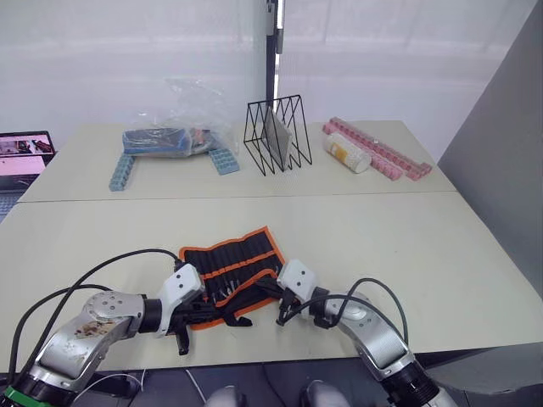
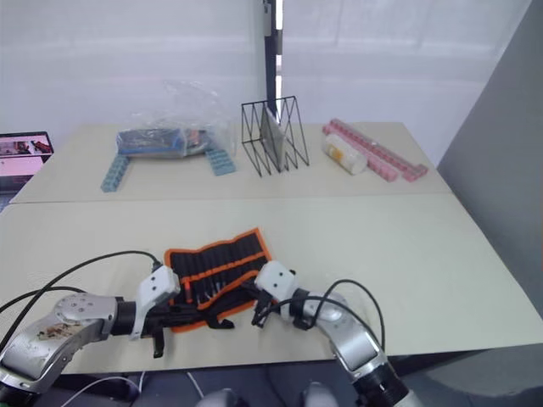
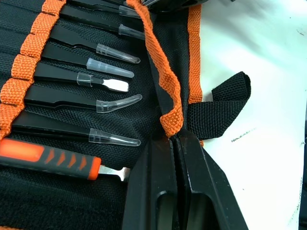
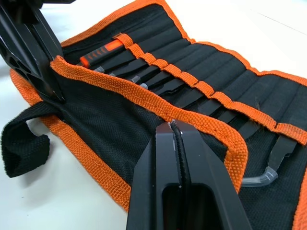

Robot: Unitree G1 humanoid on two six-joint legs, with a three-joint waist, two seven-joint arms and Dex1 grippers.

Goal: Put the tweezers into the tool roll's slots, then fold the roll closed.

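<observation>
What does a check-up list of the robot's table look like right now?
Surface: pale table, second table behind it.
Job's things: tool roll lies open near the front edge; tweezers sit in the slots, clear caps on their tips; an orange-handled tool too.
Clutter: wire rack, plastic bag, blue strips, pink strips, a jar.
Hands: left hand and right hand each pinch the roll's orange-edged flap.
Cables: black cables loop over both arms.
Surroundings: laptop, white wall.

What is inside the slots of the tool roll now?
The slots of the tool roll hold black tweezers with clear tip caps and one orange-handled tool. Their upper ends are covered.
</observation>
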